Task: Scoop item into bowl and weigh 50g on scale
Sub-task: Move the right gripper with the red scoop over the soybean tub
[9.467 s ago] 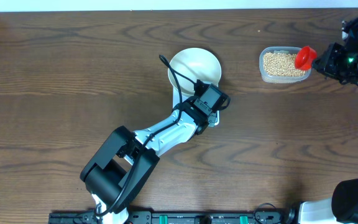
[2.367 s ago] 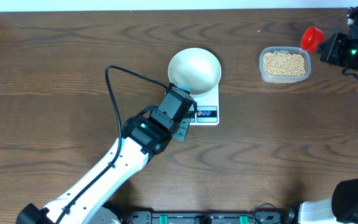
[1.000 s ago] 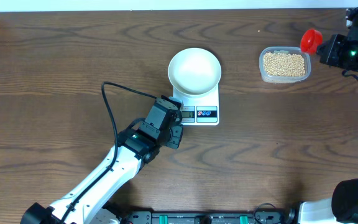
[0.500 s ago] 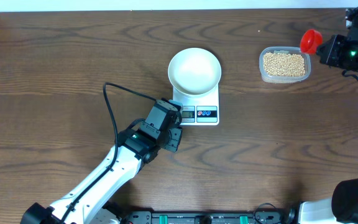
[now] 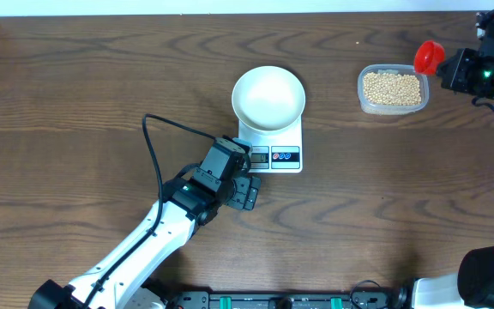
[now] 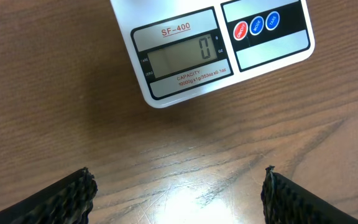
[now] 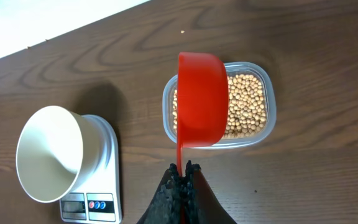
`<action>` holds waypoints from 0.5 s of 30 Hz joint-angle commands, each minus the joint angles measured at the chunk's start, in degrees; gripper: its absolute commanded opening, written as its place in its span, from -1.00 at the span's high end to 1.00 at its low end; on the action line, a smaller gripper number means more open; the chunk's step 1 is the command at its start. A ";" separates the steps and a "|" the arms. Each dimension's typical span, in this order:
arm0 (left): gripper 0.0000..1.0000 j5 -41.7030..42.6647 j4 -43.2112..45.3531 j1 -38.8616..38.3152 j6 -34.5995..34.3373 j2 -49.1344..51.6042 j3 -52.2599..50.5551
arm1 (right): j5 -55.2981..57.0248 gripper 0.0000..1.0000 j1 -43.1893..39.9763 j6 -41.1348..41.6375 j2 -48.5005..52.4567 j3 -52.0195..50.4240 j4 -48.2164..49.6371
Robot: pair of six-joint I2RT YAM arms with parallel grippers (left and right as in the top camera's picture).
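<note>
The white bowl (image 5: pixel 268 96) stands empty on the white scale (image 5: pixel 283 158), whose display reads 0 in the left wrist view (image 6: pixel 182 59). My left gripper (image 5: pixel 245 175) hovers low over the wood just in front of the scale's display corner, jaws open wide with nothing between them (image 6: pixel 179 194). The pale-tan beans (image 5: pixel 392 87) fill a clear tub at the back right. My right gripper (image 5: pixel 454 69) is shut on the handle of a red scoop (image 7: pixel 201 99), which hangs empty above the tub's left half; its jaws pinch the thin handle (image 7: pixel 184 171).
A black cable (image 5: pixel 157 129) loops from the left arm over the table to the left of the scale. The clear tub (image 7: pixel 269 115) sits about a hand's width right of the bowl (image 7: pixel 48 152). The table's far edge runs just behind the tub.
My left gripper's jaws have swung from shut to wide open while the arm drew back from over the scale to its front left. The right gripper and scoop have moved a little toward the back.
</note>
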 commanded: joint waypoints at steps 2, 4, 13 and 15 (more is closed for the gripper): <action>-0.75 -0.28 -0.15 0.24 0.59 -0.70 -0.09 | -0.55 0.98 0.20 -0.96 -0.07 0.98 -0.26; -0.75 -0.28 -0.15 0.24 0.57 -0.70 -0.09 | -0.55 0.98 0.20 -0.96 -0.07 0.96 -0.26; -0.76 -0.28 -0.15 0.24 0.59 -0.68 -0.09 | -0.55 0.97 0.20 -1.38 -0.07 0.98 -0.70; -0.76 -0.28 -0.13 0.24 0.59 -0.70 -0.09 | -0.55 0.98 0.20 -1.57 -0.07 0.98 -0.76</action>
